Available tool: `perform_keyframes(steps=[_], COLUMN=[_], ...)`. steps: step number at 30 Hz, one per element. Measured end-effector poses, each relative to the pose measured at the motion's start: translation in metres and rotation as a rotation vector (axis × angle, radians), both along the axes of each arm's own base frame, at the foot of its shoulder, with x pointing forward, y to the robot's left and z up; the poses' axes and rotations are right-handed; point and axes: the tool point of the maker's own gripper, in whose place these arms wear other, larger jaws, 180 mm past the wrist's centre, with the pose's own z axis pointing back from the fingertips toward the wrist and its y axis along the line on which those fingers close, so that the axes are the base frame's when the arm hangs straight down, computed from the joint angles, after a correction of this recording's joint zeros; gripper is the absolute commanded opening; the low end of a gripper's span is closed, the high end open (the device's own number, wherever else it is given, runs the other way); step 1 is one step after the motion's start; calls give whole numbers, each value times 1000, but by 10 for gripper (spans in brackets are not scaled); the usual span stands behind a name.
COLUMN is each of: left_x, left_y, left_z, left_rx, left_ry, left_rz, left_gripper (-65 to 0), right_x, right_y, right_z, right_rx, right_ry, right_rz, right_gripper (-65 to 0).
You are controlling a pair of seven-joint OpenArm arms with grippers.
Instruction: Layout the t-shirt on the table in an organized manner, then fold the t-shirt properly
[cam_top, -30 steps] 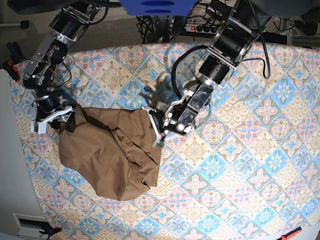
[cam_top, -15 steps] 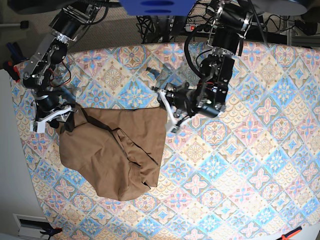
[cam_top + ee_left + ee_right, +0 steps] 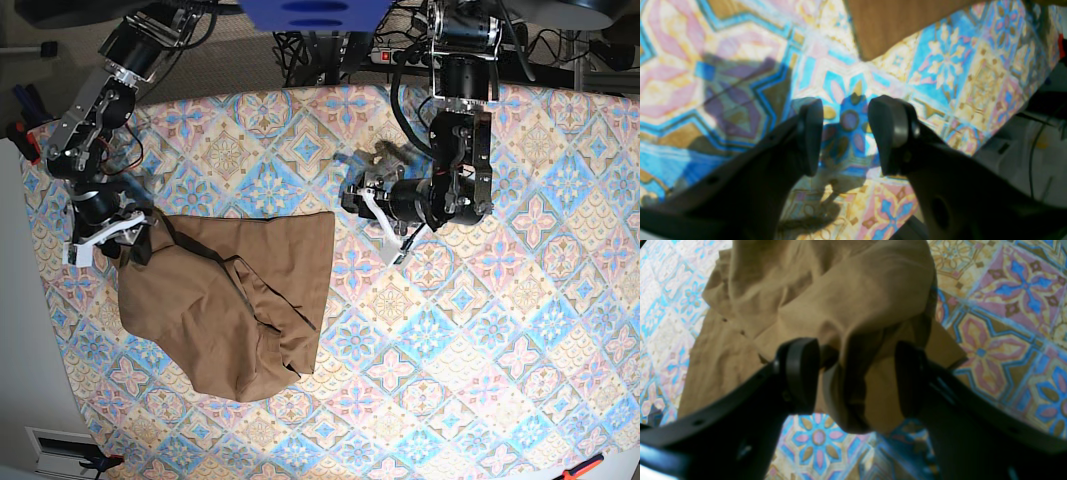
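Note:
The tan-brown t-shirt (image 3: 225, 300) lies rumpled on the left half of the table (image 3: 500, 330), its top edge fairly straight and its lower part bunched. At the shirt's upper left corner, my right gripper (image 3: 100, 238) stands open. In the right wrist view its jaws (image 3: 853, 380) are wide apart around a raised fold of the t-shirt (image 3: 840, 290). My left gripper (image 3: 383, 225) hovers to the right of the shirt, apart from it. It is open and empty (image 3: 845, 133) over the patterned table (image 3: 740, 66), with the t-shirt corner (image 3: 893, 23) beyond its tips.
A power strip and cables (image 3: 400, 52) lie behind the table's far edge, beside a blue object (image 3: 310, 12). The table's left edge runs close to the right arm. An orange clamp (image 3: 580, 468) sits at the bottom right corner.
My left gripper has let go of the shirt's upper right corner, opened, and drawn away to the right. That corner now lies flat. The right arm has not moved.

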Motion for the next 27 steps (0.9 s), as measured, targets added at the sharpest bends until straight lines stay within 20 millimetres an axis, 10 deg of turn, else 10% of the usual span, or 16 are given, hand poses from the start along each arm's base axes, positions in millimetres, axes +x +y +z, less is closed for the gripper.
perform_keyframes(steps=[20, 25, 27], left_x=[33, 38, 38], left_y=[-89, -98, -98], left_z=[-16, -22, -23], left_rx=[-161, -148, -154], left_ry=[-42, -61, -67], left_rz=[-44, -51, -39], left_gripper=[-391, -649, -650], right_x=[0, 0, 0], right_y=[0, 0, -1], right_z=[0, 0, 0], right_rx=[0, 0, -1], right_ry=[4, 3, 3], right_rz=[1, 1, 0], right_gripper=[-304, -304, -304])
